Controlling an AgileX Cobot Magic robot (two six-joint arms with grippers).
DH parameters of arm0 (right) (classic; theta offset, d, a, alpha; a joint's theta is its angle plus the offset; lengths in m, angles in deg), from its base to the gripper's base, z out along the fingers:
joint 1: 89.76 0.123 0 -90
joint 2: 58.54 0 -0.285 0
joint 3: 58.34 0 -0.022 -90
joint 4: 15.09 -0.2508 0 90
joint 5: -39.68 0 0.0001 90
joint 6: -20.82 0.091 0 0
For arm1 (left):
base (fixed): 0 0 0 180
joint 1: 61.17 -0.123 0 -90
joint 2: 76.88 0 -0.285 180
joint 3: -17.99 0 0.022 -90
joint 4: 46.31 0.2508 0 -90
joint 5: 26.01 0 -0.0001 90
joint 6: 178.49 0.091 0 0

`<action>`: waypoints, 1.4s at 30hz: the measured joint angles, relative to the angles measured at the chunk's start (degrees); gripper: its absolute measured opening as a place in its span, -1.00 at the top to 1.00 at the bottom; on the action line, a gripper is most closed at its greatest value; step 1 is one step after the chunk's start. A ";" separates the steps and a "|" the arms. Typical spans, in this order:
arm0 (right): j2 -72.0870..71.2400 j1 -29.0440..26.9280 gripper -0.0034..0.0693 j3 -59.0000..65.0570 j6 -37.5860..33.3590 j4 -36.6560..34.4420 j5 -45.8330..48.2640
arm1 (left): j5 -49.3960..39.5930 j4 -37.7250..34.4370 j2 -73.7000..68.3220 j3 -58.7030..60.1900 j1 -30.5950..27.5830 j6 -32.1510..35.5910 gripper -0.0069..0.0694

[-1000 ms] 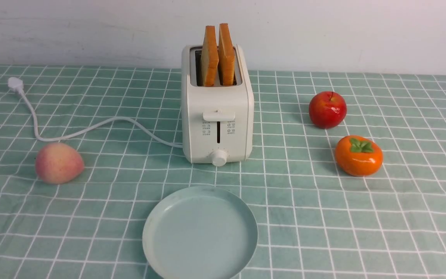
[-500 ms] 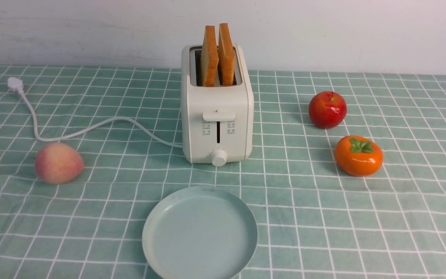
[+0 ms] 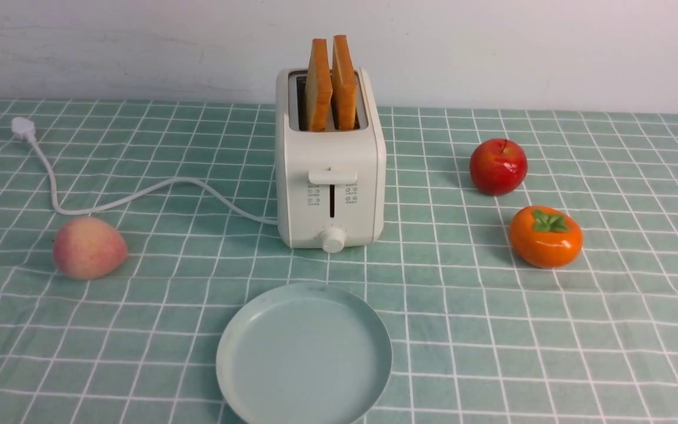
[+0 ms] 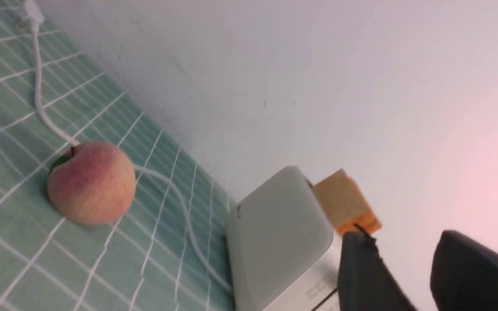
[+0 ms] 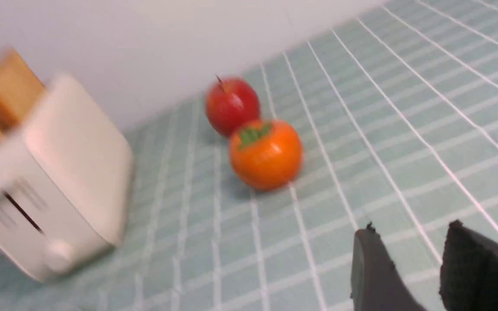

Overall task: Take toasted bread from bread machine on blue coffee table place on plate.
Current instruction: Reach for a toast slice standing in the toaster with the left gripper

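Observation:
Two slices of toasted bread [image 3: 331, 82] stand upright in the slots of the cream-white bread machine [image 3: 330, 171], at the middle of the blue coffee table [image 3: 610, 330]. The round pale plate [image 3: 303, 356] lies bare just in front of it. Neither arm shows in the front view. In the left wrist view my left gripper [image 4: 402, 242] is open with nothing between its black fingers, off the bread machine [image 4: 279, 242] and the toasted bread [image 4: 344, 203]. In the right wrist view my right gripper [image 5: 409, 231] is open and empty over the cloth, away from the bread machine [image 5: 59, 172].
A pink peach [image 3: 89, 247] lies left of the bread machine, beside the white cord [image 3: 139, 197] and its plug [image 3: 23, 127]. A red apple [image 3: 498, 166] and an orange persimmon [image 3: 545, 235] sit to the right. A white wall stands behind.
Nothing has shifted in the front view; the bread, bread machine, plate and fruit stay put.

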 joint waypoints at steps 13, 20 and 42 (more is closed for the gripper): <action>0.00 0.00 0.25 0.00 3.38 -1.82 -20.93 | -15.75 2.92 -7.45 -23.35 0.00 4.85 0.86; 5.41 2.02 0.52 -19.03 12.53 5.02 1.56 | -50.92 7.58 -34.38 -44.23 0.00 11.94 0.86; 40.02 12.54 0.96 -55.27 -13.50 5.03 58.76 | -62.19 6.66 -103.09 -103.29 12.83 26.42 0.86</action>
